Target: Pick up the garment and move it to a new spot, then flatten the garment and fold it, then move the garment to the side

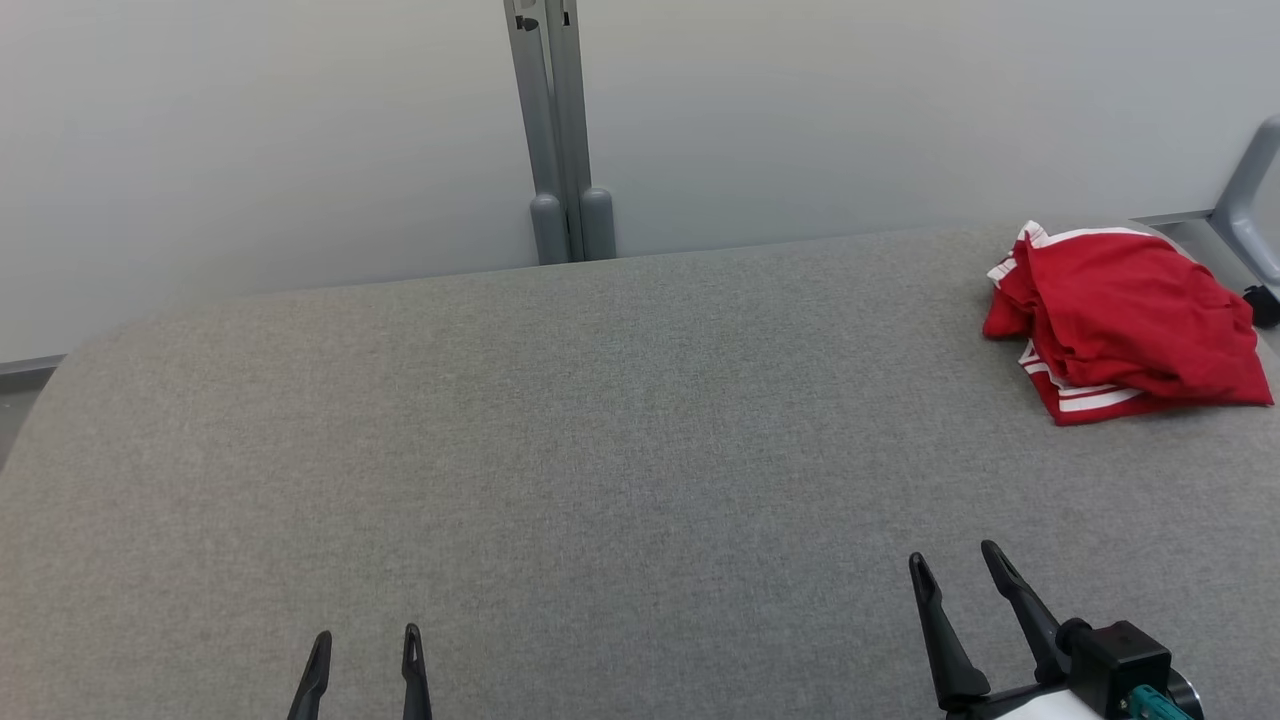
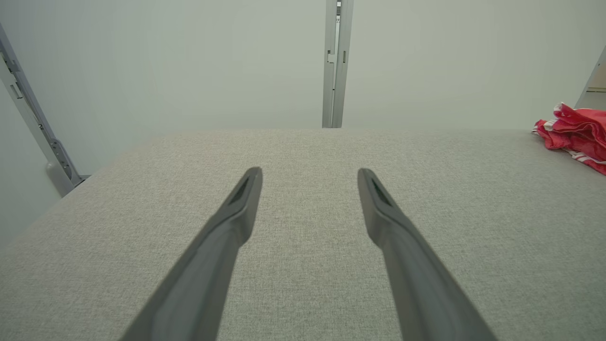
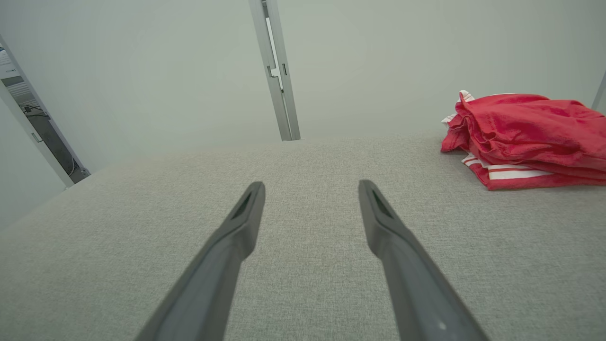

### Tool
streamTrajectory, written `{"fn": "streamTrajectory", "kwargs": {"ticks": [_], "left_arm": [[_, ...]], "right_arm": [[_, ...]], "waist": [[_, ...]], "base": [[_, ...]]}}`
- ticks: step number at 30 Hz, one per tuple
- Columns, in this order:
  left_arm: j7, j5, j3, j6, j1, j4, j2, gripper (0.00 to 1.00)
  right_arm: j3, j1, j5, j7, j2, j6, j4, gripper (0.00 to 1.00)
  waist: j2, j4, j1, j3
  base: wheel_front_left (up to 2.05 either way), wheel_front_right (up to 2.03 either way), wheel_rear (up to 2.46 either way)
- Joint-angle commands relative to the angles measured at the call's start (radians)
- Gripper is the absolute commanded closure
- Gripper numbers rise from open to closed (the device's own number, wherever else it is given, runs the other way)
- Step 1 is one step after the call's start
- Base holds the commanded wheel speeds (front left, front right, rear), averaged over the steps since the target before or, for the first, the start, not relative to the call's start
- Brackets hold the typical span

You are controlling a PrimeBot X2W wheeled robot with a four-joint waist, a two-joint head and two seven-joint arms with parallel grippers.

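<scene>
A red garment (image 1: 1125,318) with white stripes lies bunched at the far right of the grey fabric table (image 1: 600,450). It shows at the right edge of the left wrist view as the garment (image 2: 575,130) and at the upper right of the right wrist view as the garment (image 3: 525,137). My left gripper (image 1: 366,640) is open at the near left edge with nothing between its fingers. My right gripper (image 1: 955,555) stands open at the near right, well short of the garment. Both pairs of fingers hover over bare cloth, left gripper (image 2: 310,173) and right gripper (image 3: 311,187).
A pale wall with a grey upright post (image 1: 555,130) runs behind the table. A grey frame piece (image 1: 1250,195) and a small black object (image 1: 1262,305) sit at the far right corner beside the garment. Another slanted grey strut (image 2: 33,128) stands off the table's left.
</scene>
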Motion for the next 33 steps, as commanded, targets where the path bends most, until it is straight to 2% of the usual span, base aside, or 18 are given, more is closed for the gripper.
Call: {"fn": "streamTrajectory", "kwargs": {"ticks": [1, 16, 17, 21, 33], "left_arm": [[-0.003, -0.002, 0.000, -0.005, -0.010, -0.001, 0.002, 0.00], [-0.003, 0.014, -0.002, -0.014, -0.005, -0.007, 0.002, 0.00], [0.000, 0.011, -0.003, -0.010, 0.000, -0.007, 0.000, 1.00], [0.006, -0.008, -0.006, -0.011, 0.005, 0.014, 0.000, 1.00], [0.050, -0.265, 0.017, -0.040, -0.062, 0.048, 0.017, 1.00]], "right_arm": [[0.001, -0.006, -0.003, -0.002, -0.001, -0.001, -0.001, 0.00], [0.009, -0.002, 0.002, -0.002, 0.003, -0.001, 0.006, 0.00], [0.010, 0.000, 0.001, 0.000, 0.001, 0.000, 0.005, 1.00], [0.012, 0.006, 0.020, 0.003, 0.003, 0.000, 0.026, 1.00], [-0.017, -0.040, 0.254, 0.050, -0.002, 0.000, 0.046, 1.00]], "waist": [[0.0000, 0.000, 0.0000, -0.001], [0.0000, 0.001, 0.0000, 0.000], [0.0000, 0.001, 0.0000, 0.000], [0.0000, 0.001, 0.0000, 0.001], [0.0000, 0.004, 0.0000, 0.009]], "base": [[0.00, 0.00, 0.00], [0.00, 0.00, 0.00], [0.00, 0.00, 0.00], [0.00, 0.00, 0.00], [0.00, 0.00, 0.00]]}}
